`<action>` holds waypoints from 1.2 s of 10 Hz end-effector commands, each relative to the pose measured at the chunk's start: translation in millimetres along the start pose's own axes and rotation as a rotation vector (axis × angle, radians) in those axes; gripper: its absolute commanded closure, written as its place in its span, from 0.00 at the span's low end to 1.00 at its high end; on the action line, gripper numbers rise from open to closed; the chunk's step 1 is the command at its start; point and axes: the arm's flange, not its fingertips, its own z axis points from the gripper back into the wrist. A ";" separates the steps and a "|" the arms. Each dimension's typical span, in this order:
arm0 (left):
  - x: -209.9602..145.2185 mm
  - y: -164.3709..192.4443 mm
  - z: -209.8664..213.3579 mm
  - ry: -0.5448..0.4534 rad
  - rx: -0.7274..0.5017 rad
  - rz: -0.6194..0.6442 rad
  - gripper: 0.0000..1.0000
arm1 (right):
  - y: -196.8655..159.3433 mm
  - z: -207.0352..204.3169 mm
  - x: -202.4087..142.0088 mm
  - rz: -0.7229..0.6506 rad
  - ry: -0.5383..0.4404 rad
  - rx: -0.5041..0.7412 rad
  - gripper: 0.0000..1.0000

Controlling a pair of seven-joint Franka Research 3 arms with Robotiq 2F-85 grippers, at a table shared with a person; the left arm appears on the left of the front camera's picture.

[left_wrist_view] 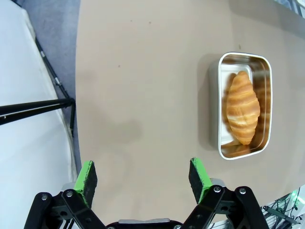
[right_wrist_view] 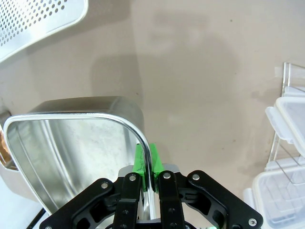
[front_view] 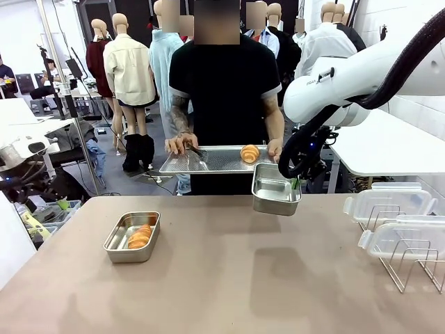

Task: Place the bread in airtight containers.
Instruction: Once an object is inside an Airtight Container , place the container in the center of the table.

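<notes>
From the front the right tool (front_view: 295, 183) is half lost behind the empty tin (front_view: 274, 203) it holds clear of the counter (front_view: 229, 278) — up close, its pads (right_wrist_view: 139, 157) pinch the rim. Just beyond, a person (front_view: 222, 83) holds a tray (front_view: 188, 167) with one croissant (front_view: 249, 153); the right wrist view cuts most of the tray off. A second croissant (front_view: 140, 236) lies in the other tin (front_view: 115, 248) on the counter, and the left tool (left_wrist_view: 143, 174) hangs spread nearby. Lids (front_view: 386, 202) lean on a rack (front_view: 410, 268), right.

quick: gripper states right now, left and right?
Left gripper: open, empty, above the table.
Right gripper: shut on the rim of an empty tin, held above the table.
</notes>
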 end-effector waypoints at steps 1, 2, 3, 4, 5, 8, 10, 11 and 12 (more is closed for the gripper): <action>-6.5 0.5 1.1 -0.001 0.015 0.014 0.00 | -1.2 2.0 -3.1 0.013 -0.011 0.002 1.00; -6.5 0.5 1.1 -0.001 0.015 0.014 0.00 | -1.2 2.0 -3.1 0.013 -0.011 0.002 1.00; -6.5 0.5 1.1 -0.001 0.015 0.014 0.00 | -1.2 2.0 -3.1 0.013 -0.011 0.002 1.00; -6.5 0.5 1.1 -0.001 0.015 0.014 0.00 | -1.2 2.0 -3.1 0.013 -0.011 0.002 1.00; -6.5 0.5 1.1 -0.001 0.015 0.014 0.00 | -1.2 2.0 -3.1 0.013 -0.011 0.002 1.00; -6.5 0.5 1.1 -0.001 0.015 0.014 0.00 | -1.2 2.0 -3.1 0.013 -0.011 0.002 1.00; -6.5 0.5 1.1 -0.001 0.015 0.014 0.00 | -1.2 2.0 -3.1 0.013 -0.011 0.002 1.00; -6.5 0.5 1.1 -0.001 0.015 0.014 0.00 | -1.2 2.0 -3.1 0.013 -0.011 0.002 1.00; -6.5 0.5 1.1 -0.001 0.015 0.014 0.00 | -1.2 2.0 -3.1 0.013 -0.011 0.002 1.00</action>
